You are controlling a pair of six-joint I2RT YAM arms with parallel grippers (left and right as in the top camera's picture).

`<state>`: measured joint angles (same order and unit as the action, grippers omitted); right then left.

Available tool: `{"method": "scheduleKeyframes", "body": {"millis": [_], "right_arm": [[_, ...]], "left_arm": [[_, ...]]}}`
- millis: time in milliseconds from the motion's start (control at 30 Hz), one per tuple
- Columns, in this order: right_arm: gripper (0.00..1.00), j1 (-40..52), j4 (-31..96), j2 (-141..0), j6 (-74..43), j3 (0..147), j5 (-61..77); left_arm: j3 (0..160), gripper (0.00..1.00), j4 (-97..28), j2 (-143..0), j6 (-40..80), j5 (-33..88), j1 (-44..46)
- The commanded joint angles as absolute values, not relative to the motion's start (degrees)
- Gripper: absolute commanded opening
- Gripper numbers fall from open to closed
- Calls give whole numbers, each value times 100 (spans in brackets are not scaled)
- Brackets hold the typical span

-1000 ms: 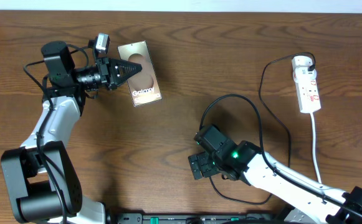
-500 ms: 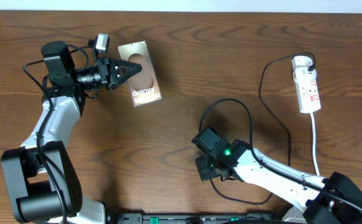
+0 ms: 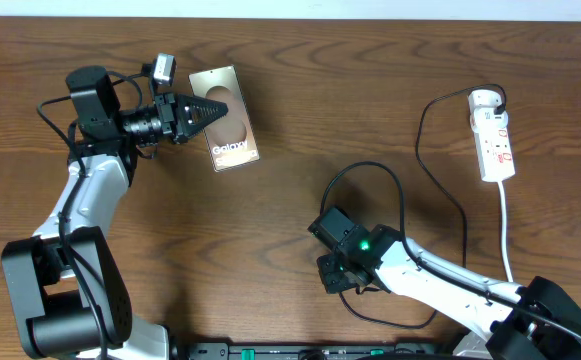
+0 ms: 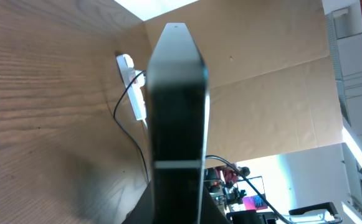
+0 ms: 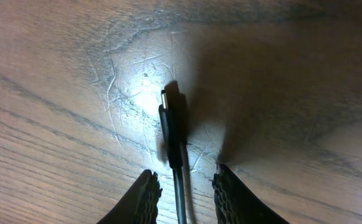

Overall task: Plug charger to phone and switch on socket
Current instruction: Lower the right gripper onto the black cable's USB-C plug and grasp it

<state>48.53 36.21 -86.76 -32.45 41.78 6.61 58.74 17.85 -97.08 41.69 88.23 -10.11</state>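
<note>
One second had narrowed my right pincer (image 5: pixel 187 182) astride the charger (image 5: pixel 172 121) tip, unclamped yet, pickup near, while my left pincer (image 3: pixel 222 109) stayed together over the phone (image 3: pixel 238 138).

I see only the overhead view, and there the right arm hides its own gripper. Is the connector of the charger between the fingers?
Observer: Nearly. In the right wrist view the charger's connector lies on the table just ahead of the right gripper. Its cable passes between the fingers.
Operator: Do the fingers touch the cable?
Observer: No. Bare table shows on both sides of the cable, so the gripper is open around it.
Operator: Which way does the tip point?
Observer: Away from the gripper, roughly in line with the fingers.
</note>
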Motion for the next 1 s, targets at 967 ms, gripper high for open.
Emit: {"method": "scheduleKeyframes", "body": {"millis": [967], "right_arm": [[26, 5030, 3520, -9201, -3306, 4125, 401]], "left_arm": [[5902, 7, 1815, -9631, 3854, 9013, -1048]]}}
